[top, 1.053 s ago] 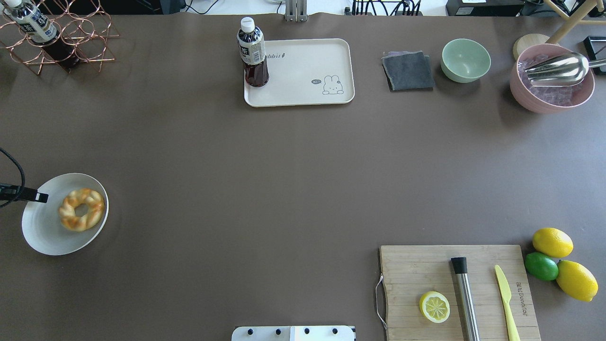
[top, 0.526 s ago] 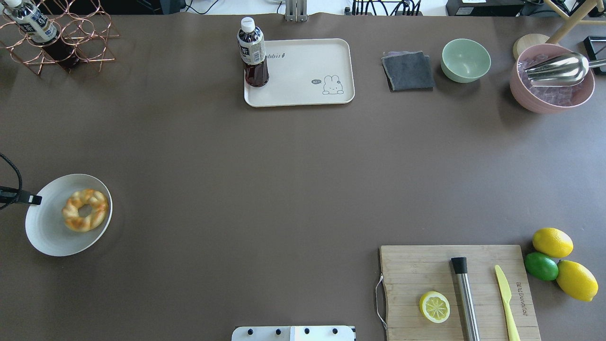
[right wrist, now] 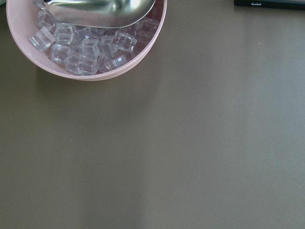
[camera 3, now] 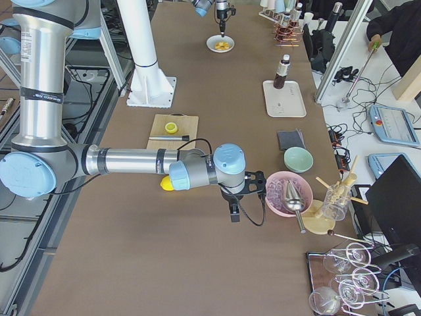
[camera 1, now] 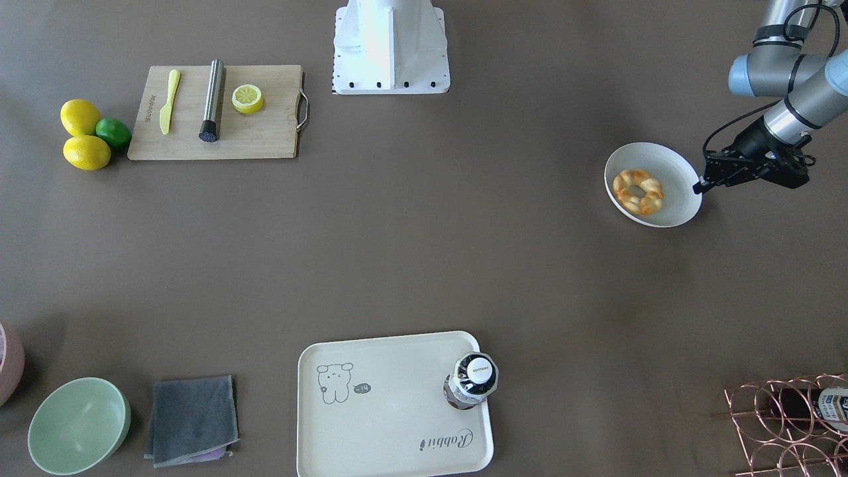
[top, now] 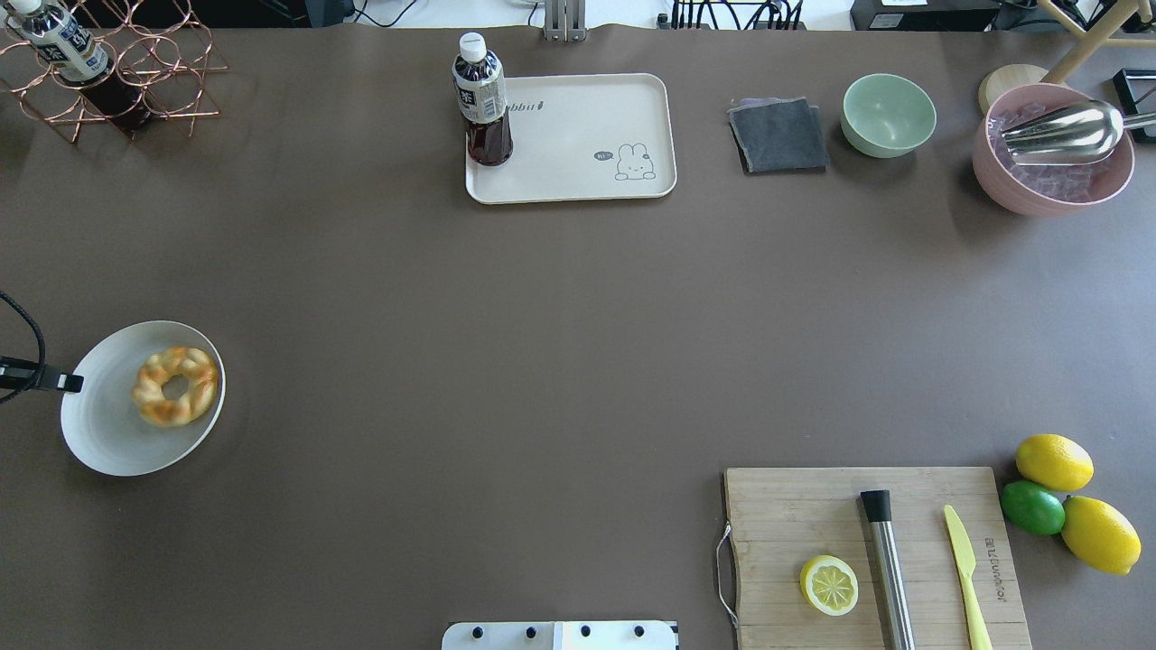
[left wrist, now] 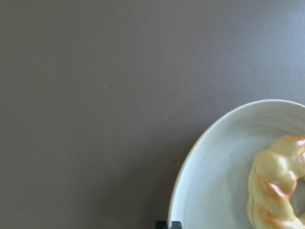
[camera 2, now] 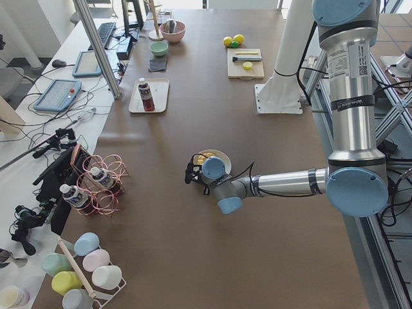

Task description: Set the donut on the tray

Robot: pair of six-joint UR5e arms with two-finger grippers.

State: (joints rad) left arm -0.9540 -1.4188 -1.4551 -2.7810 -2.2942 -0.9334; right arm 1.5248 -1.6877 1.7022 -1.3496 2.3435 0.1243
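Donut (top: 175,386) lies in white plate (top: 104,433), well apart from tray (top: 578,135). Left gripper (camera 1: 698,187) tip at plate rim, maybe to pull plate; jaws: closed on rim. Right gripper (camera 3: 235,209) parked away, jaws: cannot tell.

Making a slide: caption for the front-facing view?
Left gripper at the white bowl containing the donut; tray and bottle across the table.

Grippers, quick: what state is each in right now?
Left gripper: looks closed, tip at the rim of the plate, not holding the donut.
Right gripper: cannot be told; seen only from the side.
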